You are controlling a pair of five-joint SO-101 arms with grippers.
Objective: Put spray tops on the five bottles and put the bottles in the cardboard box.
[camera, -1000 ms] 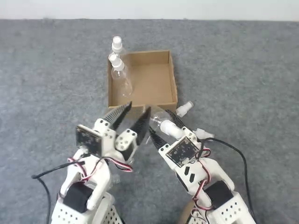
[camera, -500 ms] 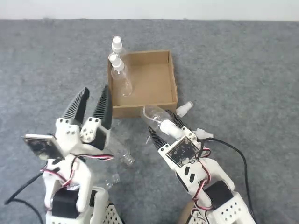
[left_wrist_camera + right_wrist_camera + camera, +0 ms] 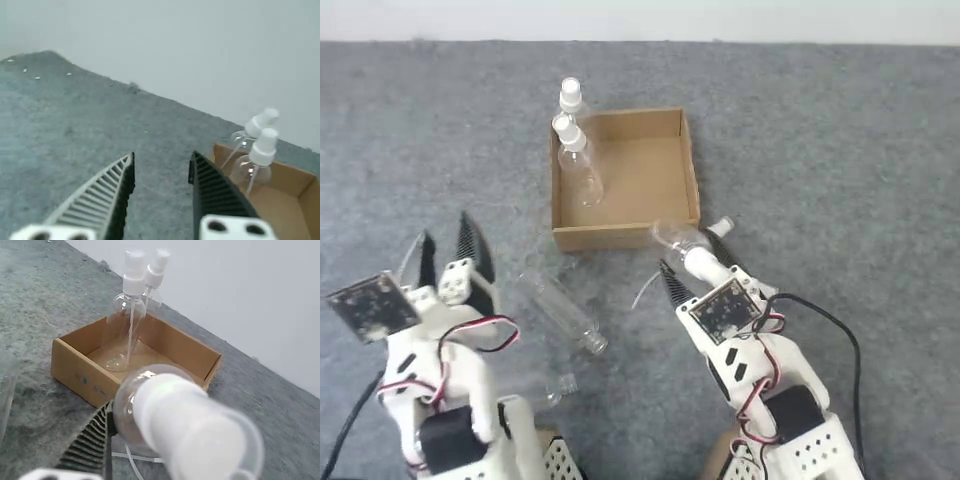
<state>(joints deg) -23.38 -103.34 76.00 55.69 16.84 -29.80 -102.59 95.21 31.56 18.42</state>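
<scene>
The bottle [image 3: 670, 238] with its spray top on sits tight in the right gripper [image 3: 686, 250], just in front of the cardboard box [image 3: 620, 238], by the front right corner. It is a bit nearer that corner than a second ago. The left gripper [image 3: 445, 230] has pulled away from the front of the box, far off to the left, and it is open and holds nothing. So I think this top is done and the bottle can go in the box next. One topped bottle [image 3: 578, 165] stands inside the box. A second topped bottle [image 3: 570, 95] stands inside the box too. A bare bottle [image 3: 558, 308] lies on the desk [image 3: 840, 150] in front of the box.
</scene>
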